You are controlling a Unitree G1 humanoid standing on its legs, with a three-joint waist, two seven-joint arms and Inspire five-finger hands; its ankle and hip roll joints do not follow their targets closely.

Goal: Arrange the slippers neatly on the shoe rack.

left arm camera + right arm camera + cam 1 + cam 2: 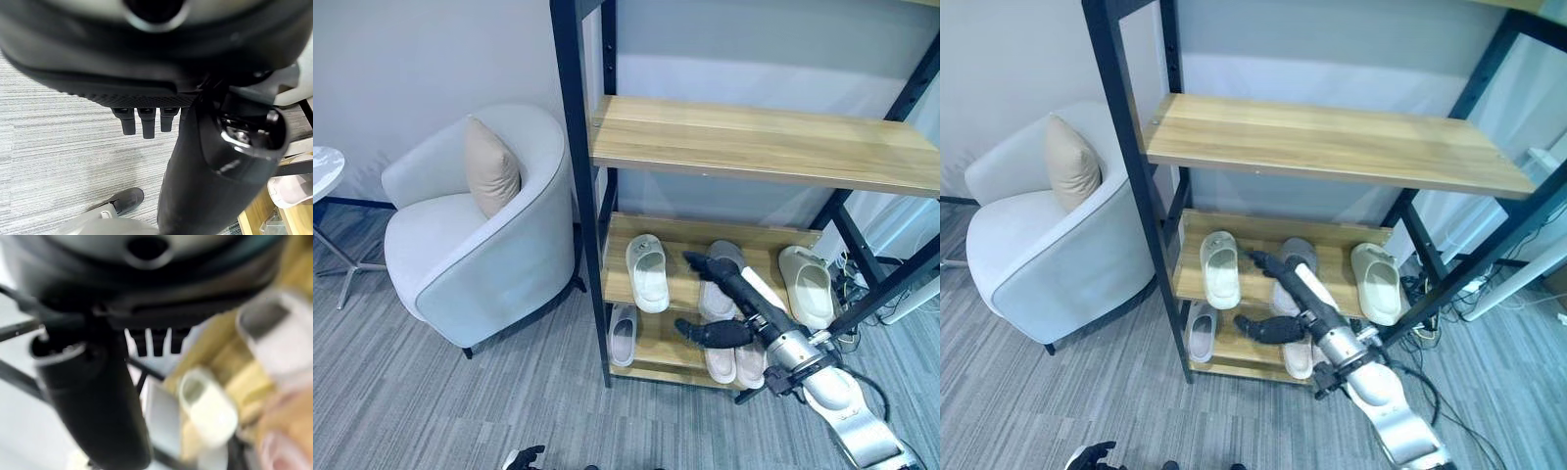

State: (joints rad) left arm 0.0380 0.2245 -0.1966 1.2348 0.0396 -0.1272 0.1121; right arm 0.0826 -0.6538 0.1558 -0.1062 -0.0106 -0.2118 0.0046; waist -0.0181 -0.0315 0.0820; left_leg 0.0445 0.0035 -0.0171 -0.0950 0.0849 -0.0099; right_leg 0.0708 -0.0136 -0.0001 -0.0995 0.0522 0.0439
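Shoe rack: the shoe rack [578,196] had black posts and wood shelves. It stood just beside a white armchair [475,245].
Middle shelf: a white slipper [647,272] lay near the rack's left post. A grey slipper [720,284] lay in the middle. A cream slipper [808,284] lay near the rack's right side.
Bottom shelf: a pale slipper [623,334] lay by the left post. A pink pair [734,362] lay under the arm.
Right hand: the right hand [724,279] reached into the rack, over the grey slipper. Its fingers were straight and spread, with the thumb sticking out. It held nothing.
Left hand: the left hand [144,122] hung over the grey carpet [58,142], well away from the rack. Its fingers were loose and held nothing.
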